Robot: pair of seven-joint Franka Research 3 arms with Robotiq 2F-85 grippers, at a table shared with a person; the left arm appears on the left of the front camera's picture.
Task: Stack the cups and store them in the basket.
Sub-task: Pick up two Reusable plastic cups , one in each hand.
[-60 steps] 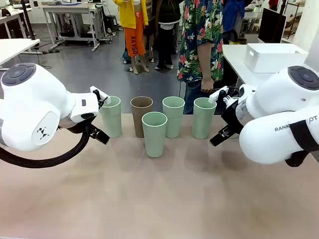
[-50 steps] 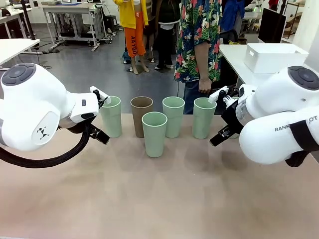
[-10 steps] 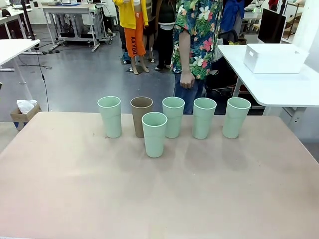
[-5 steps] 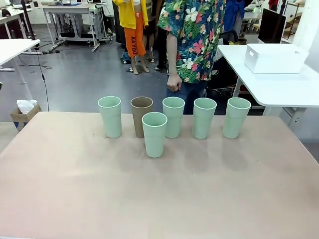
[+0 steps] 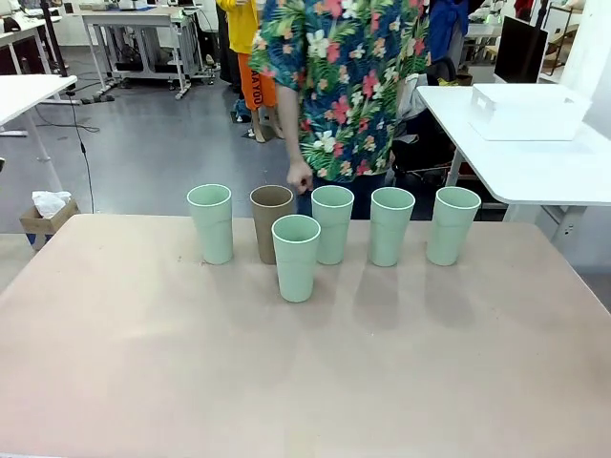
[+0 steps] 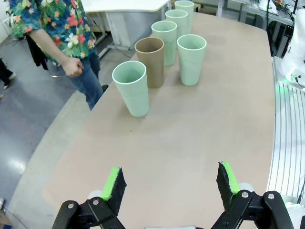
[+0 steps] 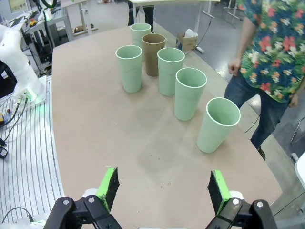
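While all six cups (image 5: pixel 391 226) stand upright near the far edge of the table (image 5: pixel 286 382), we see them unstacked. Four mint ones and the brown cup (image 5: pixel 270 221) form a row, and the front mint cup (image 5: pixel 296 258) stands just before it, between the brown one and its neighbour. The basket (image 5: pixel 528 112) sits well apart on a neighbouring table (image 5: pixel 535 176) at far right. A person's hand (image 5: pixel 300 177) hangs just behind the brown cup. Our left jaws stand wide and empty over bare tabletop, and our right jaws do the same.
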